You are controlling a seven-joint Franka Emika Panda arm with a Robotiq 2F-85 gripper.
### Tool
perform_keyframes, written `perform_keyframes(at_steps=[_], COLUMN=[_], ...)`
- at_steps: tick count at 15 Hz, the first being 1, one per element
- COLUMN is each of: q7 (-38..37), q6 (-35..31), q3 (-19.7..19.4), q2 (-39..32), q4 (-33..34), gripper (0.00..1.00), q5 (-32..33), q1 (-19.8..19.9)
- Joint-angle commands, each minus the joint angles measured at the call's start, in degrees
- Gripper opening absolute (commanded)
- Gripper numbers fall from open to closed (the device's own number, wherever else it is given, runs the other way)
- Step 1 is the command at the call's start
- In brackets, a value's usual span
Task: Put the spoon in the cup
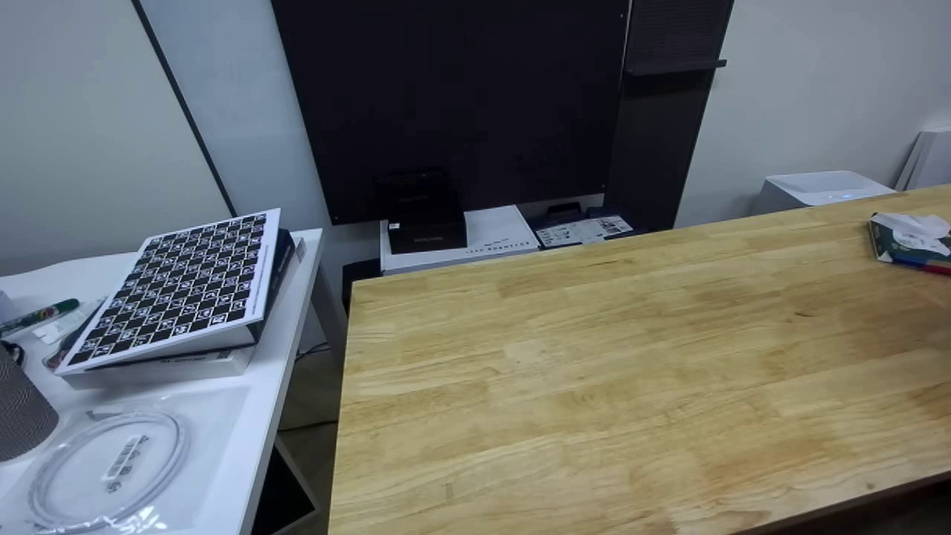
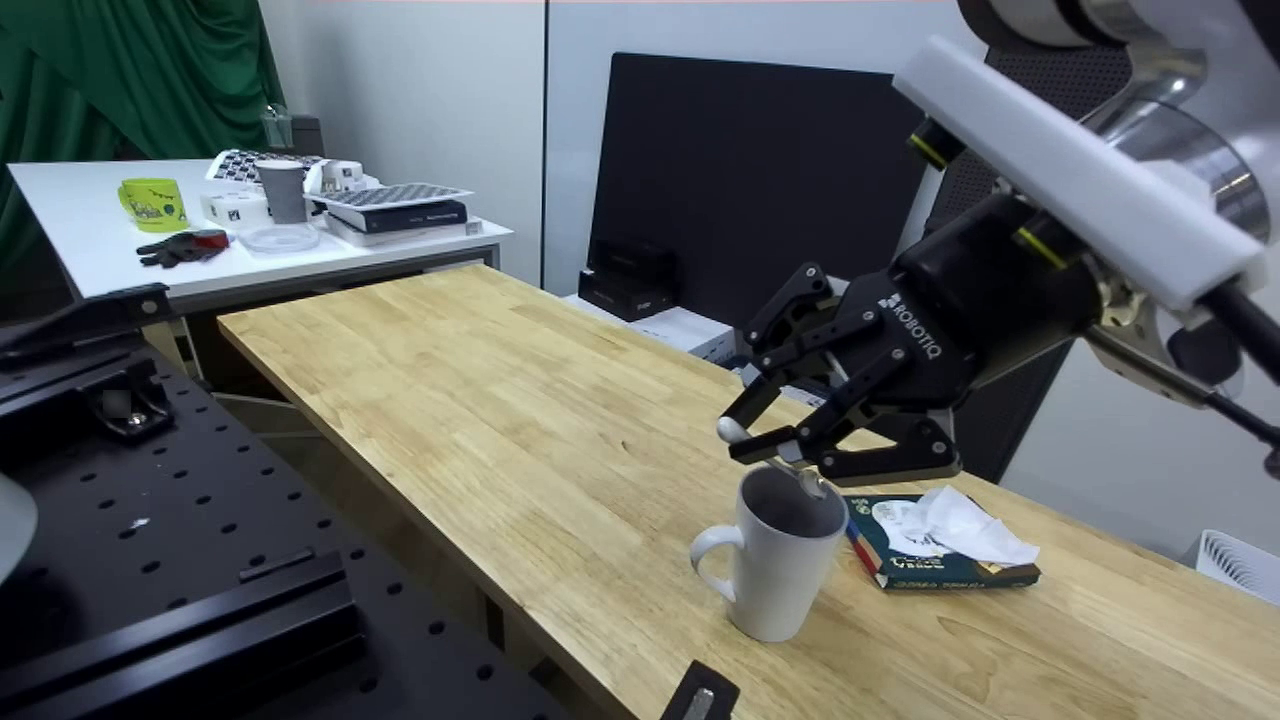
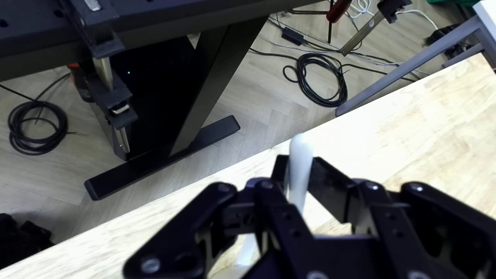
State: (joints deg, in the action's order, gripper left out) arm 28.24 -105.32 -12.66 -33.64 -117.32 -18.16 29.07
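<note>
A pale mug stands upright on the wooden table in an exterior view, its handle toward the table's near edge. My gripper is just above the mug and shut on the spoon. The spoon is tilted: its white handle end sticks out past the fingertips, and its small bowl end overlaps the mug's mouth at the rim. I cannot tell whether the bowl end is inside or just above. In the wrist view the spoon handle is pinched between the fingertips. The spoon's bowl end is hidden there.
A dark green box with a crumpled tissue lies right behind the mug on the wooden table. A black perforated bench runs alongside, across a gap. A white side table holds a green mug and a grey cup.
</note>
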Motion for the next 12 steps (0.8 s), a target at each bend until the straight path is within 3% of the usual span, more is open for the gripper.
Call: perform_keyframes(at_steps=[1, 12], q7=[0.3, 0.8], q6=[0.5, 0.2], q3=[1.4, 1.9], q2=[-4.6, -8.0], q4=[3.9, 6.3], gripper=[0.05, 0.05], q5=[-1.4, -2.6], q1=[1.5, 2.4])
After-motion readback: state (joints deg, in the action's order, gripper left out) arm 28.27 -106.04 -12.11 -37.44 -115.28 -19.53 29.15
